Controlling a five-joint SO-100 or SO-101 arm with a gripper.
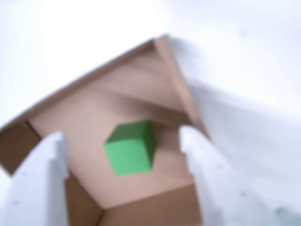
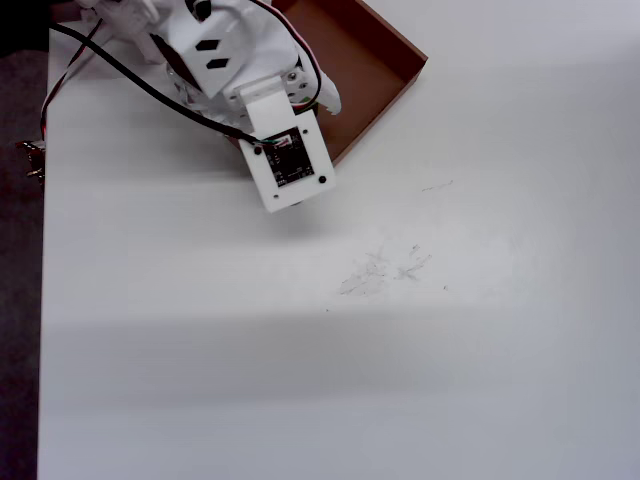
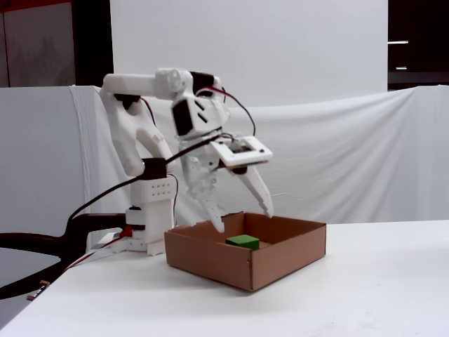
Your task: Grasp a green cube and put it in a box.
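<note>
The green cube (image 1: 130,148) lies on the floor of the brown cardboard box (image 1: 94,110), free of both white fingers. In the wrist view my gripper (image 1: 123,133) is open, one finger to each side of the cube and well apart from it. The fixed view shows the gripper (image 3: 243,219) hanging open just above the box (image 3: 231,263), fingertips at about rim height, with the cube (image 3: 243,241) resting below them. In the overhead view the arm covers the cube and much of the box (image 2: 375,60).
The box stands at the back left of the white table (image 2: 400,350), close to the arm's base (image 3: 151,210). Black and red cables (image 2: 100,60) trail off the table's left edge. A white cloth backdrop (image 3: 351,154) hangs behind.
</note>
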